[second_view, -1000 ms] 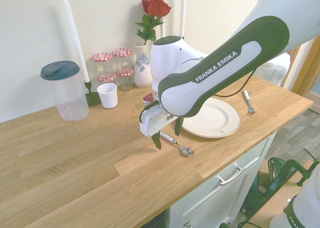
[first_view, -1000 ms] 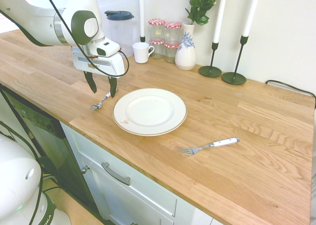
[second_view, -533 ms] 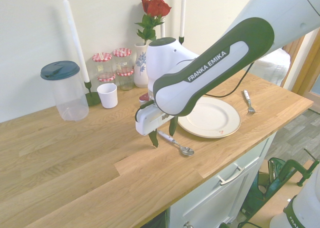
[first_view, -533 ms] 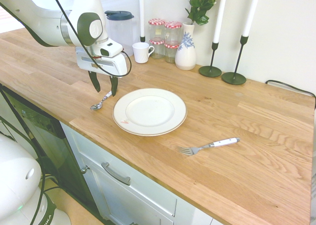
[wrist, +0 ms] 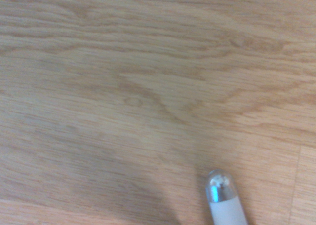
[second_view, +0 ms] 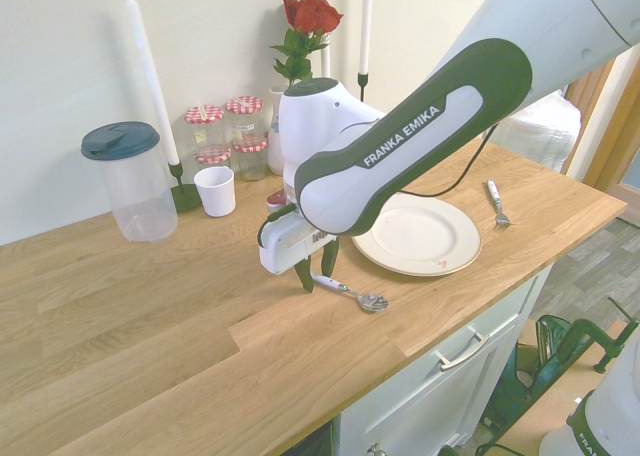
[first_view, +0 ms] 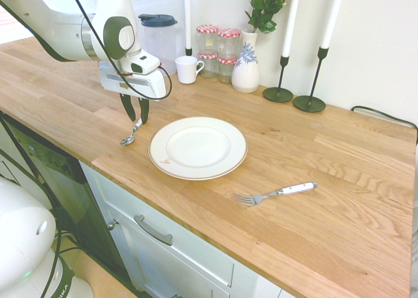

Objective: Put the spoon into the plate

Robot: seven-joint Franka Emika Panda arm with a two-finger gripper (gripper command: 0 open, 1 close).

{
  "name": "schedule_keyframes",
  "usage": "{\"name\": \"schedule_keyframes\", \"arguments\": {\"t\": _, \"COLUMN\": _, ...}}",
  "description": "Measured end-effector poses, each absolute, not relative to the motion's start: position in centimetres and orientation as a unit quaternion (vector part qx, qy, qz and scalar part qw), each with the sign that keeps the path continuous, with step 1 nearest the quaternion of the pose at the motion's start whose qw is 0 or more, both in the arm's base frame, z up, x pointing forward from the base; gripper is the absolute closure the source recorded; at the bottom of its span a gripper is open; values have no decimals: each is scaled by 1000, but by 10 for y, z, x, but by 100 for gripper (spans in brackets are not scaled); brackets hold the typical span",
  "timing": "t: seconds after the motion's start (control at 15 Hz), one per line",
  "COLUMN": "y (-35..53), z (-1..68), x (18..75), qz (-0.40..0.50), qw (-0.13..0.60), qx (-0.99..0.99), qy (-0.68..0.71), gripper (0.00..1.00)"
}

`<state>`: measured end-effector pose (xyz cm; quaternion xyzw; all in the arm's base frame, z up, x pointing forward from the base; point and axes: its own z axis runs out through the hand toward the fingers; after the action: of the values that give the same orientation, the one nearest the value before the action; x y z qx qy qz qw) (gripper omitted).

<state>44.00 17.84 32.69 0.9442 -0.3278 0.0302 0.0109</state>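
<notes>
The spoon [first_view: 128, 139] lies on the wooden counter just left of the plate [first_view: 198, 148], bowl towards the front edge, white handle pointing back. My gripper [first_view: 136, 117] stands over that handle, its fingers drawn in against it from both sides, the bowl still resting on the wood. From the other side, the gripper [second_view: 316, 279] pinches the handle while the spoon's bowl [second_view: 370, 301] sticks out towards the plate [second_view: 420, 236]. In the wrist view the handle's white end [wrist: 221, 198] shows over bare wood. The plate holds nothing.
A white-handled fork [first_view: 277, 193] lies right of the plate. Along the back wall stand a lidded plastic jug [first_view: 158, 36], a white cup [first_view: 188, 69], jars [first_view: 219, 49], a vase [first_view: 246, 66] and three candlesticks [first_view: 309, 102]. The counter's front edge is close to the spoon.
The fingers have come down around the spoon's handle and closed in from wide open. The handle has swung slightly; the bowl stays on the counter.
</notes>
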Motion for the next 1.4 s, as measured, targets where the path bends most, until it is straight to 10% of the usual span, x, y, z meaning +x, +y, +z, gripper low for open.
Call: {"name": "schedule_keyframes", "arguments": {"t": 1.4, "y": 104, "z": 422, "x": 473, "qz": 66, "qw": -21, "qx": 916, "qy": -394, "gripper": 100}}
